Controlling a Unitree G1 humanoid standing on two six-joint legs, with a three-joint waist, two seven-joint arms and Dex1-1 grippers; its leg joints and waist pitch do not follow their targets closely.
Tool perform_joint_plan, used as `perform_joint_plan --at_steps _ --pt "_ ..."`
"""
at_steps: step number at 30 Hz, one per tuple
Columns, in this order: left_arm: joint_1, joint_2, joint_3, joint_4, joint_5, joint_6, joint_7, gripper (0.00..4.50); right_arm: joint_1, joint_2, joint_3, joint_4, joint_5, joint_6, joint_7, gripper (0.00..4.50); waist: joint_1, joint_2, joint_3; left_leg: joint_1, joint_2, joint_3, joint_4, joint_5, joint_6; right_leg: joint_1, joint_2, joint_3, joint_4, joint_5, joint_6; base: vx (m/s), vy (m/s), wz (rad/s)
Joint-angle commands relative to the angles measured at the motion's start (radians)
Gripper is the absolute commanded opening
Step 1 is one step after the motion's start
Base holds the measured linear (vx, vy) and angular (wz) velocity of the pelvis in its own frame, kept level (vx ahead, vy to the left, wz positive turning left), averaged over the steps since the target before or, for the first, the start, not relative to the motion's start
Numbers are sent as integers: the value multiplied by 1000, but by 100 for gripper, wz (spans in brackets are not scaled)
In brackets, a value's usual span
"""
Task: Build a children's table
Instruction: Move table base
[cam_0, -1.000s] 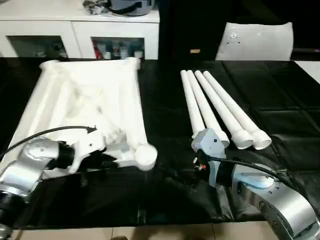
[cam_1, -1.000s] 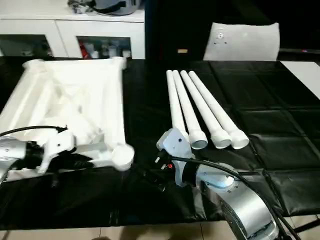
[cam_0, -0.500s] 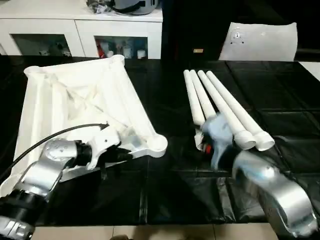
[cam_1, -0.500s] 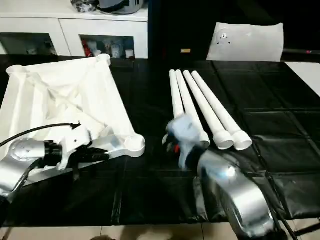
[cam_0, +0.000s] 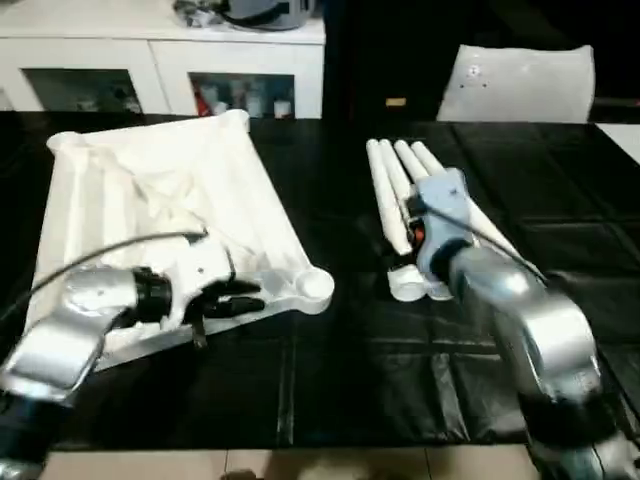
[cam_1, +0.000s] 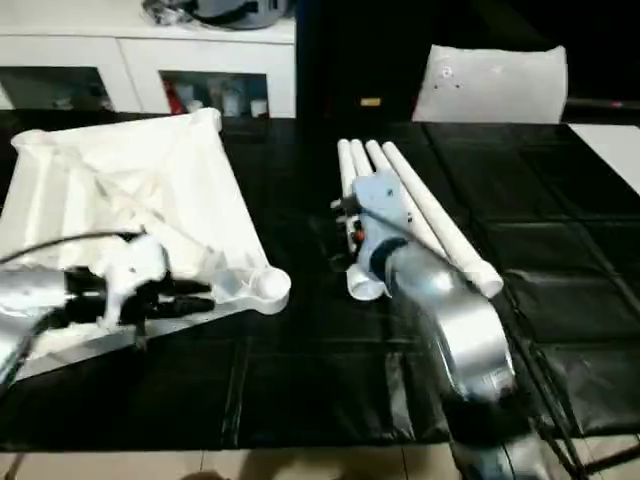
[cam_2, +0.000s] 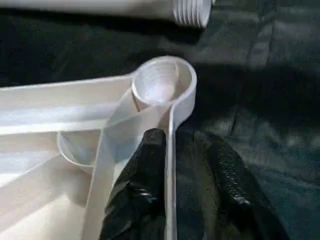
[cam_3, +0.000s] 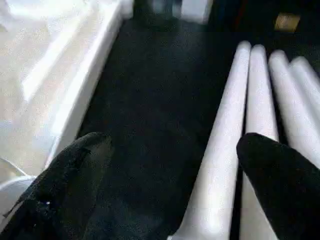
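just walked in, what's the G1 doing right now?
It is building a children's table on a black-covered surface. The tabletop lies ribbed side up, and the left gripper has let go of its rim wall just behind a corner socket. The right gripper hangs open over the four legs, which lie side by side to the right of the top. No leg is picked up or fitted yet.

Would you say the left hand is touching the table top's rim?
Not touching. The left wrist view shows the left hand with one black finger either side of the table top rim, opened clear of it.
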Motion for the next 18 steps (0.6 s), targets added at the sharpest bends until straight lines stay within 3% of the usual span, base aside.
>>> perform_joint_plan --at_steps 1,5,6,7,9,10,13,14,15,18 --pt "6 -16 29 -49 -28 31 40 143 -40 6 -22 57 -6 11 -16 450 0 13 -54 6 63 -15 -85 -85 -51 44 -104 64 -64 -87 -195 0 0 0" --pt "36 -78 50 -157 -66 120 128 185 -130 34 -63 254 -41 -24 -74 450 -1 4 -55 1 61 -11 -84 -60 -58 49 -103 63 -59 -37 -212 0 0 0" --pt "43 -90 52 -178 -74 137 138 193 -143 35 -65 282 -47 -28 -77 450 3 8 -55 1 61 -11 -83 -56 -59 49 -104 63 -58 -36 -213 0 0 0" --pt "50 -97 47 -202 -75 153 149 193 -158 39 -68 324 -50 -37 -80 450 4 3 -55 -1 59 -9 -83 -49 -54 51 -100 63 -60 -30 -205 0 0 0" --pt "66 -111 36 -253 -88 191 168 223 -187 44 -75 419 -62 -63 -99 450 4 4 -56 -2 60 -10 -82 -44 -50 51 -102 62 -57 -21 -203 0 0 0" --pt "67 -112 36 -256 -88 193 170 227 -190 45 -76 426 -63 -66 -100 450 3 -4 -56 -2 60 -8 -82 -44 -48 52 -101 62 -59 -27 -201 0 0 0" --pt "80 -109 29 -277 -86 205 178 238 -207 46 -88 481 -66 -94 -117 450 6 1 -55 -2 58 -8 -81 -42 -45 51 -99 61 -60 -35 -190 0 0 0" --pt "82 -105 26 -283 -79 210 184 249 -218 51 -100 506 -65 -105 -129 450 5 -3 -56 -2 58 -7 -81 -41 -44 51 -98 61 -59 -34 -187 0 0 0" --pt "85 -104 25 -292 -77 218 191 269 -227 53 -102 528 -65 -112 -124 450 7 2 -55 -1 58 -8 -81 -46 -45 50 -98 61 -59 -46 -182 0 0 0" --pt "86 -100 25 -311 -65 241 212 283 -263 67 -113 601 -69 -140 -123 450 2 1 -56 -3 57 -8 -80 -53 -47 50 -98 60 -58 -46 -192 0 0 0"
